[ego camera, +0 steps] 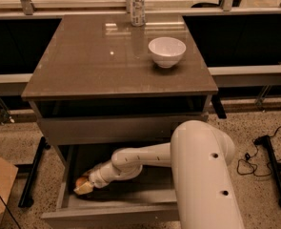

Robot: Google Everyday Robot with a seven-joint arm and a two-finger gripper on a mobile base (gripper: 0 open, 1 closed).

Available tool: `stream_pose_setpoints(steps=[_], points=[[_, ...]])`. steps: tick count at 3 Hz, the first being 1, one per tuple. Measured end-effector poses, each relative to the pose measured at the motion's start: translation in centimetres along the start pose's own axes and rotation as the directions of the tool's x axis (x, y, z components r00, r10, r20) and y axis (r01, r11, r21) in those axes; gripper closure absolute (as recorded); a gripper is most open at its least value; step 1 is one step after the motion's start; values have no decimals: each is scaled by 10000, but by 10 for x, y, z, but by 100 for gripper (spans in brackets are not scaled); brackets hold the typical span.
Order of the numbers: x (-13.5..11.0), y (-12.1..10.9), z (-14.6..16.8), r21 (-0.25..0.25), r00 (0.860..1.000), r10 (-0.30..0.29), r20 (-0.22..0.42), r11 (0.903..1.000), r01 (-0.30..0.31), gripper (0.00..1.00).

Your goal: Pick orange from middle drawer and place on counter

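End effector (85, 188) in middle drawer (110, 216), orange (79, 181) at its tip, grip unclear

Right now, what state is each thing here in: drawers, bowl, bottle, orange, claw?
Middle drawer: pulled open.
Drawer front above it: shut.
White bowl: upright on the counter.
Bottle: upright at the counter's back edge.
Orange: inside the middle drawer, by the claw.
Claw: low in the middle drawer, left side.

The gripper (85, 187) sits low at the left front of the open grey-walled middle drawer (106, 217), hemmed by its left wall and the flat grey drawer front (116, 128) above. The glossy brown counter (83, 66) lies bare left and front; a round white bowl (166, 51) stands right, a clear bottle (137, 4) at the rear
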State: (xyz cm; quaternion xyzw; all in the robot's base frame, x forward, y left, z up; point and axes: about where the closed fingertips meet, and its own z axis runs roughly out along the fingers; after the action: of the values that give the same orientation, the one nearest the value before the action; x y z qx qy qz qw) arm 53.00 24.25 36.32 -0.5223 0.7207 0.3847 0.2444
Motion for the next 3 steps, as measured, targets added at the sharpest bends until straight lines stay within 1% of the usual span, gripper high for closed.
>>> stream_pose_setpoints(steps=[1, 2, 3], points=[[0, 0, 0, 0, 10000, 0, 1, 10000, 0, 96], [-17, 8, -42, 145, 9950, -118, 995, 9998, 104, 100], [-26, 20, -94, 341, 9821, -209, 1874, 9993, 147, 100]])
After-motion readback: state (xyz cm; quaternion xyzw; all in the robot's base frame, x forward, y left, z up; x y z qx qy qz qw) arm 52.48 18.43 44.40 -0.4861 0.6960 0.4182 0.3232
